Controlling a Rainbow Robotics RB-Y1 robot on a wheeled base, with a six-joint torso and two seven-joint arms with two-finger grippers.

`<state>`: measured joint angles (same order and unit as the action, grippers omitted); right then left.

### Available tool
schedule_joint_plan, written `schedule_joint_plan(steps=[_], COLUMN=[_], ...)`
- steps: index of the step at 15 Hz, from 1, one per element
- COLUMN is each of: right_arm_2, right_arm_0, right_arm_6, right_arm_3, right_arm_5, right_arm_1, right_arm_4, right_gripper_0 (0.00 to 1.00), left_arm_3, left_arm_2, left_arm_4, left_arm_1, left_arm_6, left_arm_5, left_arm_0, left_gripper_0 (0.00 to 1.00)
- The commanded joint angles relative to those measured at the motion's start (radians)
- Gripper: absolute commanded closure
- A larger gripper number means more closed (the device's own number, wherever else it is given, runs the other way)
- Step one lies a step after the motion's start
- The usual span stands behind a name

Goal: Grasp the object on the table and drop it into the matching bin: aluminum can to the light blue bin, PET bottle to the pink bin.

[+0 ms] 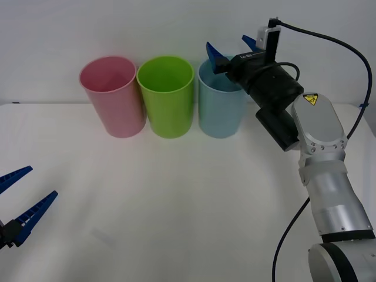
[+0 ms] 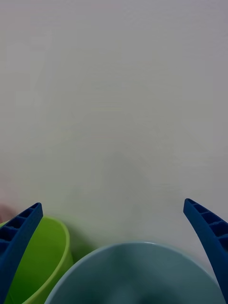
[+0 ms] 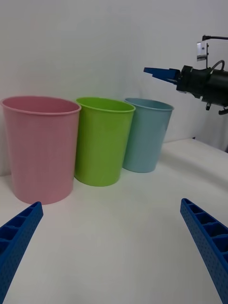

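The right gripper (image 1: 232, 51) is held spread wide above the blue bin (image 1: 221, 111), whose smooth round mouth (image 2: 133, 275) is partly seen at a slant in the right wrist view. No can is in sight. The left gripper (image 1: 20, 197), also wide, is held well above the matte table (image 1: 188, 194), facing the pink bin (image 3: 40, 147).

A lime green bin (image 1: 166, 94) stands upright.

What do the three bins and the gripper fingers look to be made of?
Pink bin, lime green bin, light blue bin: likely thin moulded plastic, smooth with a soft sheen and rolled rims. Right gripper and left gripper fingers: blue ribbed plastic or rubber, matte.
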<state>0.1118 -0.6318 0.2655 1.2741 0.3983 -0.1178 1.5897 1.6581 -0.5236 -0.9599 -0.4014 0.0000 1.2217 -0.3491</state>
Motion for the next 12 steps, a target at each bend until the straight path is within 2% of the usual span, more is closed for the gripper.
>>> schedule_joint_plan(steps=[1,7,12], right_arm_2=[-0.001,-0.073,-0.139], right_arm_0=[0.037,0.158,0.337], right_arm_6=[0.003,0.012,0.014], right_arm_3=[0.045,0.18,0.369], right_arm_5=[0.013,0.024,0.022], right_arm_1=[-0.016,-0.115,-0.258], right_arm_4=[-0.014,-0.12,-0.252], right_gripper_0=[0.0,0.0,0.0], left_arm_3=[0.0,0.0,0.0], left_arm_2=[0.0,0.0,0.0], left_arm_4=[0.0,0.0,0.0], left_arm_1=[0.0,0.0,0.0], left_arm_6=[0.0,0.0,0.0], left_arm_5=[0.0,0.0,0.0], left_arm_0=[0.0,0.0,0.0], left_gripper_0=[0.0,0.0,0.0])
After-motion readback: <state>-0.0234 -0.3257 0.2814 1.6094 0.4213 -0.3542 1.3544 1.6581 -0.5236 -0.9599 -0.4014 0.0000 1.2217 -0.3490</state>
